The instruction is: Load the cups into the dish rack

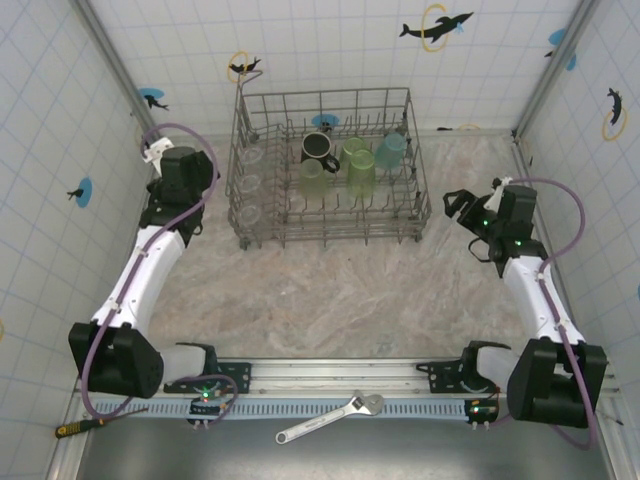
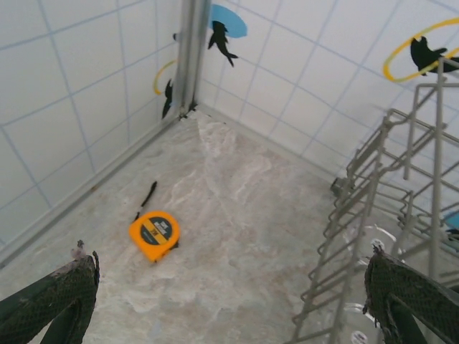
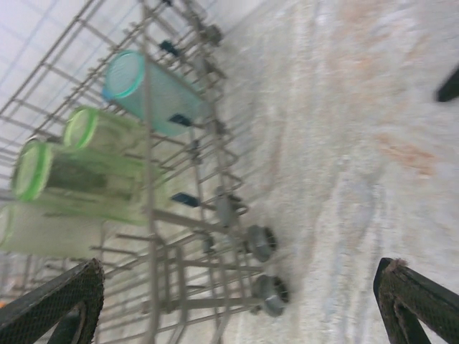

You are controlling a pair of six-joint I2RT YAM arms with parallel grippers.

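The cups (image 1: 360, 175) all sit inside the dish rack (image 1: 330, 238) at twelve o'clock; loading looks finished. The left gripper (image 2: 231, 276), at the rack's nine o'clock, and the right gripper (image 3: 240, 287), at its three, gape wide, empty. We'd retreat clear of its wires. On the tape measure (image 2: 154, 233) the black label is probably print, too blurred to read.

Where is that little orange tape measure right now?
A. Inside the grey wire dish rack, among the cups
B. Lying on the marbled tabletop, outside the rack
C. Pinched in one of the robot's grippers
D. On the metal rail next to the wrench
B: the left wrist view shows the small orange tape measure lying flat on the marbled tabletop, apart from the grey wire dish rack and near the tiled wall.
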